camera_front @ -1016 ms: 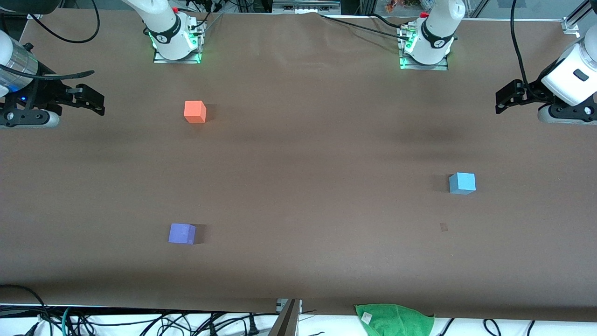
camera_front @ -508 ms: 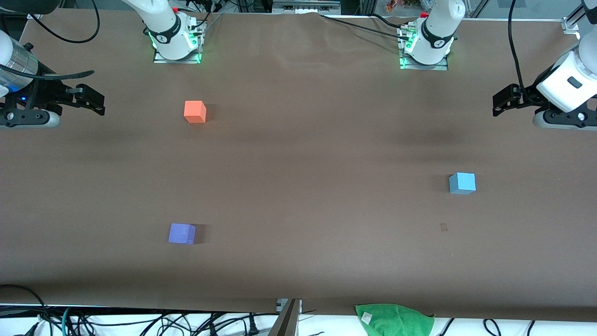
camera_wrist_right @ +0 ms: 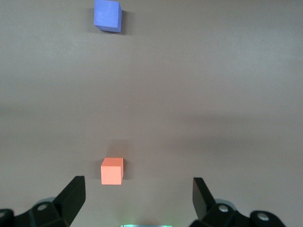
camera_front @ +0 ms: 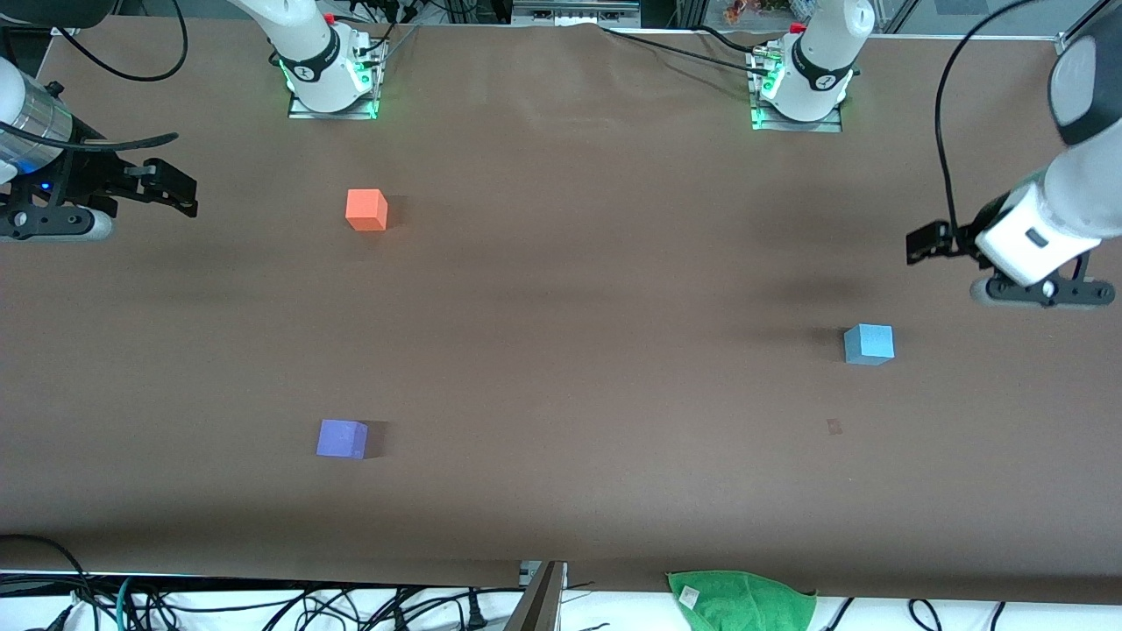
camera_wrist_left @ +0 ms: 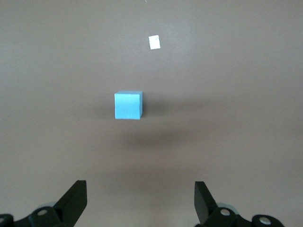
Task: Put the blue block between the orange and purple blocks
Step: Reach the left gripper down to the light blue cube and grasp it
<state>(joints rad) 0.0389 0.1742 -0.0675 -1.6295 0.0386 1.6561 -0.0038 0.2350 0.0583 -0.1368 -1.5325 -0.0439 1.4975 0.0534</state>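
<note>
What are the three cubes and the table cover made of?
Blue cube, orange cube, purple cube: probably foam or painted wood; matte, plain faces, crisp edges, no glare. Table cover: likely brown paper or thin fabric; flat, dull, faint creases near the bases.

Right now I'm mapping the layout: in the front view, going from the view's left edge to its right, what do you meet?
right gripper → purple block → orange block → green cloth → blue block → left gripper
</note>
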